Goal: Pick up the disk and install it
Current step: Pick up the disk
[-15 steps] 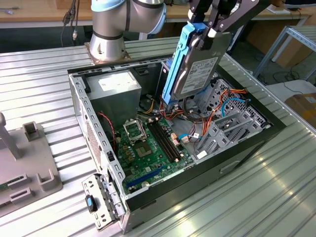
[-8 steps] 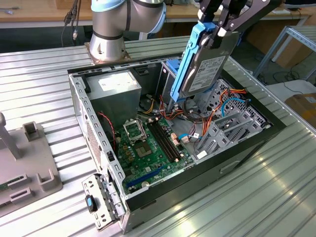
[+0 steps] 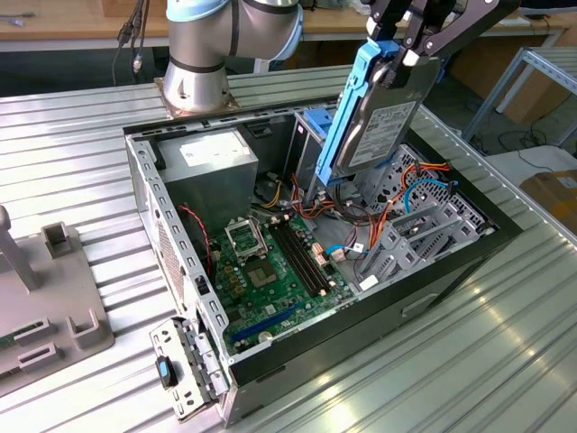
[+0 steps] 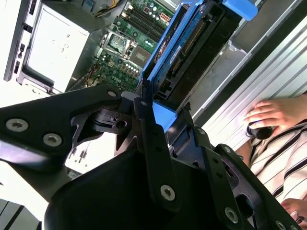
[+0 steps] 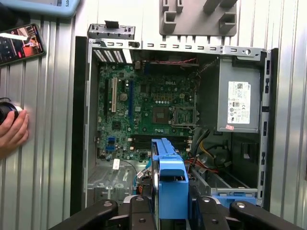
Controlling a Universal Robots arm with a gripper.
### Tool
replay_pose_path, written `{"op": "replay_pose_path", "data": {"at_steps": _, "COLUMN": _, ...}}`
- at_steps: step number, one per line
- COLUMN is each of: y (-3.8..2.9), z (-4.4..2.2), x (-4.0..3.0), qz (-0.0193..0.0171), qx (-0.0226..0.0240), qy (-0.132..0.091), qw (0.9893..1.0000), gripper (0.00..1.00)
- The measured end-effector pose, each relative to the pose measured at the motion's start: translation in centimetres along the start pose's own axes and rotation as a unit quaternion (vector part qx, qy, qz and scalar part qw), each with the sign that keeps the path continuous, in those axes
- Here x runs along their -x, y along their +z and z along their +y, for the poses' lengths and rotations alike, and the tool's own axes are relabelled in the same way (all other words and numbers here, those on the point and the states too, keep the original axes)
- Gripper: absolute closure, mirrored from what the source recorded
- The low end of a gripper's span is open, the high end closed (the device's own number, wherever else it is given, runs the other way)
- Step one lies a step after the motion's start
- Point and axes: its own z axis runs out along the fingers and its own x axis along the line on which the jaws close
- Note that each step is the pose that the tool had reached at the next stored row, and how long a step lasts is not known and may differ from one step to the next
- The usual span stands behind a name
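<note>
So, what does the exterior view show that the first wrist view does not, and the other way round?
Exterior view: the arm's base behind the computer case, and the labelled face of the disk, held tilted above the case's open side. First wrist view: a person's hand beside the case, and a phone. Both: the jaws shut on the disk, the green circuit board, the grey power supply.

Grey metal disk [image 3: 386, 124], blue plastic rails [image 3: 346, 117]
</note>
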Motion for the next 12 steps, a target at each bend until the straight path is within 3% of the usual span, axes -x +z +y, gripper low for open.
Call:
{"op": "replay_pose_path", "data": {"at_steps": 9, "y": -0.02, "z": -1.39, "x": -0.04, "qz": 0.0, "qx": 0.0, "qy": 0.0, "qw": 1.0, "gripper": 0.64}}
{"op": "replay_pose_path", "data": {"at_steps": 12, "y": -0.02, "z": -1.44, "x": -0.03, "qz": 0.0, "qx": 0.0, "qy": 0.0, "qw": 1.0, "gripper": 0.64}}
